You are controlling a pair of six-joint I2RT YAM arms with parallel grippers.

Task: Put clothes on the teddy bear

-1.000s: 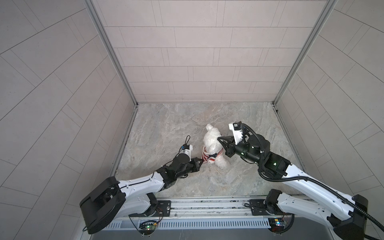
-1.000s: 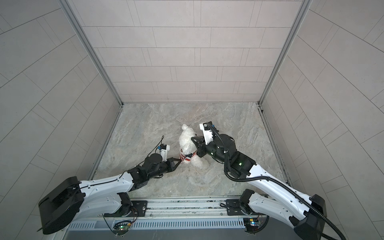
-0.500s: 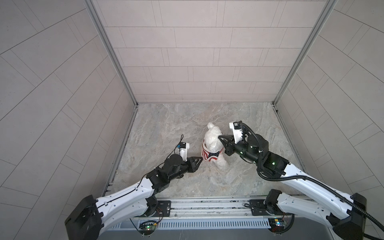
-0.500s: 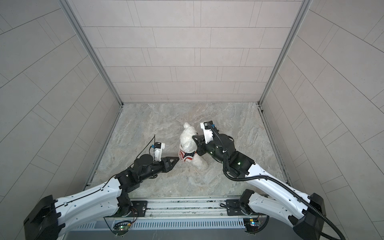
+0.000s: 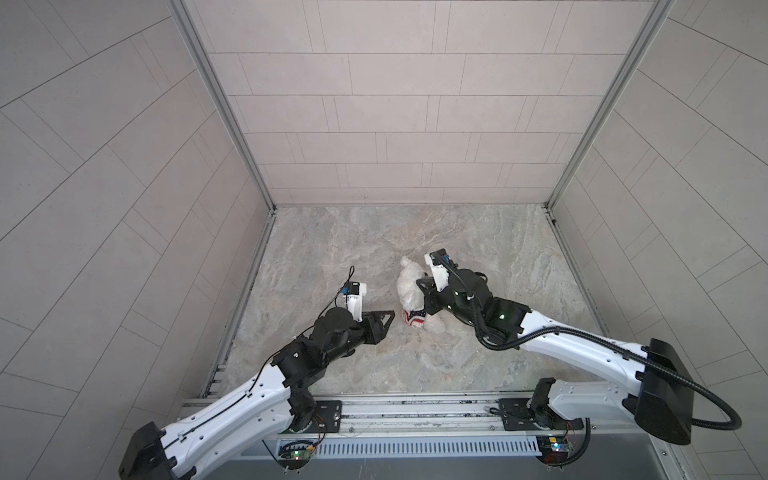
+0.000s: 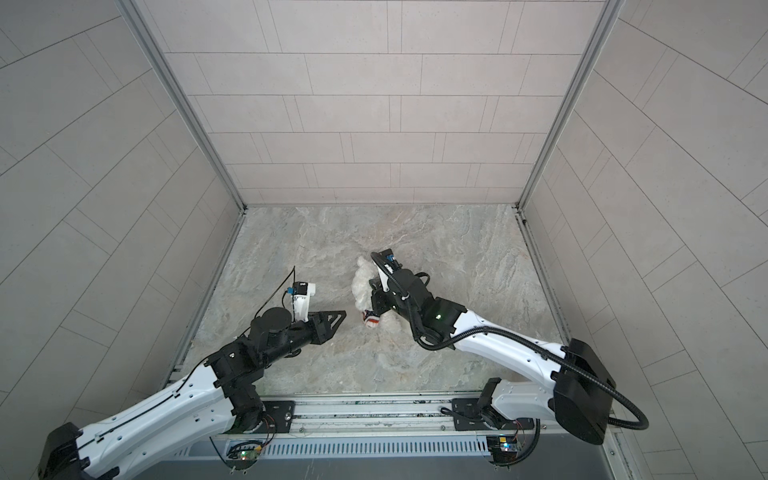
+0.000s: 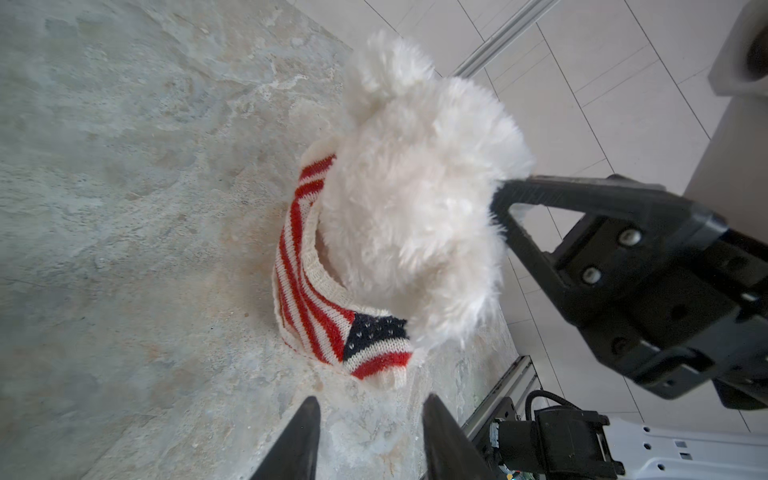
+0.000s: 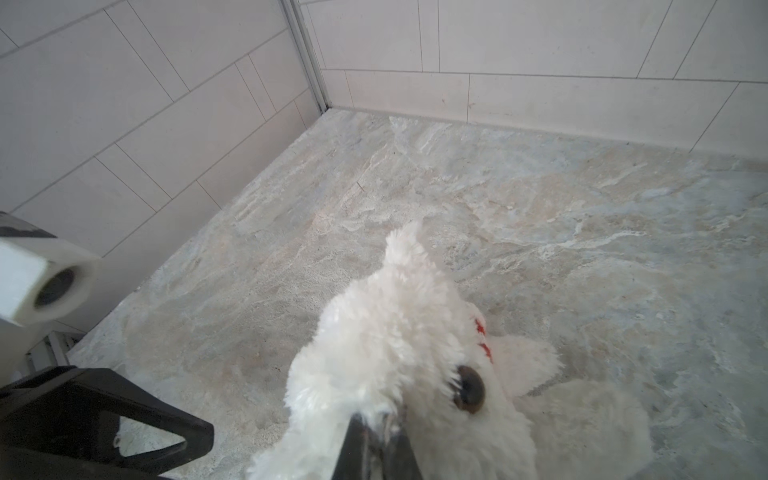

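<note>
Across the whole floor of the cell spreads a grey-beige marble-patterned tabletop (image 5: pixel 374 232), closed in by pale tiled walls (image 5: pixel 395 104). Near its middle in both top views sits the small fluffy white plush teddy bear (image 5: pixel 409 284) (image 6: pixel 360 284), head toward 12 o'clock and body toward 6 o'clock.

A red-and-white striped knit sweater (image 5: pixel 414 318) (image 6: pixel 370 321) with a navy dotted patch is bunched around the teddy bear at its 6 o'clock end. The left wrist view shows it as a loose band (image 7: pixel 307 299) under the white head (image 7: pixel 415 199), touching the stone.

From 3 o'clock of the teddy bear, the black right gripper (image 5: pixel 422 286) (image 6: pixel 376 291) reaches in. Its jaws are clenched on the fur of the head, close beside a dark bead eye (image 8: pixel 469 388), with tufts pinched between the tips (image 8: pixel 376 419). In the left wrist view, one of its fingers (image 7: pixel 552 195) is buried in the side of the head.

At about 8 o'clock of the teddy bear, the black left gripper (image 5: pixel 388 318) (image 6: pixel 338 318) points at the sweater, near it but apart. Its jaws are spread with only bare stone between the tips (image 7: pixel 370 401), so the teddy bear lies just beyond them, not between.
</note>
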